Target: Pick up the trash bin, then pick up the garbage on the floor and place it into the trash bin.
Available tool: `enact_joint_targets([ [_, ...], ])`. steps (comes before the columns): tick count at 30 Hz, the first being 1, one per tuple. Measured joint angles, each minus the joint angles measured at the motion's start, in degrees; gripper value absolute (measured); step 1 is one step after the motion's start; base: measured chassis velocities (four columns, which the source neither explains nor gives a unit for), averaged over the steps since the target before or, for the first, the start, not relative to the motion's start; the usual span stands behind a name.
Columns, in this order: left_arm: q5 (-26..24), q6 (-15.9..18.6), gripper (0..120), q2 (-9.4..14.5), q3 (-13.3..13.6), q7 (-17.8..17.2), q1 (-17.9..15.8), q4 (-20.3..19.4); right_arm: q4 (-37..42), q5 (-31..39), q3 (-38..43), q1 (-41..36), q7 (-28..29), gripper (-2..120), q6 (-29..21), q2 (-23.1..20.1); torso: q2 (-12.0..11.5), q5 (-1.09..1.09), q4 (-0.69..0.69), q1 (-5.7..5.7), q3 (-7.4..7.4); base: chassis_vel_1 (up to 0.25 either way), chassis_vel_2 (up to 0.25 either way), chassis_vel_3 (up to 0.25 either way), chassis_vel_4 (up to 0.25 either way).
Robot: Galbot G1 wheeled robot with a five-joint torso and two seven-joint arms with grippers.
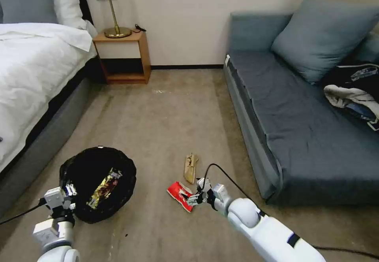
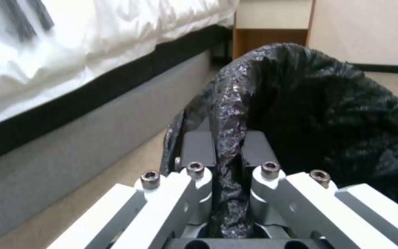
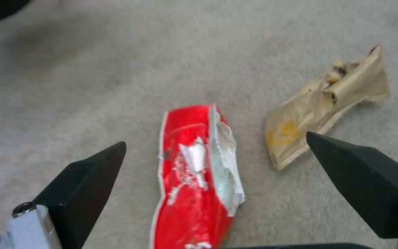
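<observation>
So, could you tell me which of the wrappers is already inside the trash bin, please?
The gold-brown wrapper: it lies inside the trash bin, while the red wrapper and the tan wrapper are on the carpet by the right tool.
</observation>
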Motion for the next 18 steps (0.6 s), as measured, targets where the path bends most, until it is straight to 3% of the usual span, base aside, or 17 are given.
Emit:
enact_joint_targets([
  [6, -0.1, 0.2, 7, -0.8, 0.7, -0.1, -1.0, 1.3, -6.2, -2.6, 0.9, 1.7, 1.6, 98, 0.6, 4.2, 0.0, 0.0, 0.0, 0.0, 0.0, 0.0, 0.0, 0.0, 0.0],
  [13, 0.0, 1.0, 7, -0.7, 0.9, -0.1, -2.1, 1.7, -9.7, -7.1, 0.9, 1.2, 0.7, 71, 0.9, 6.3, 0.0, 0.01, 0.0, 0.0, 0.0, 0.0, 0.0, 0.0, 0.0],
  [18, 0.0, 1.1, 7, -0.6, 1.0, -0.1, -2.5, 2.4, -10.1, -8.2, 1.2, 1.0, 0.4, 59, 1.1, 6.7, 0.0, 0.01, 0.0, 0.0, -0.01, 0.0, 0.0, 0.0, 0.0],
])
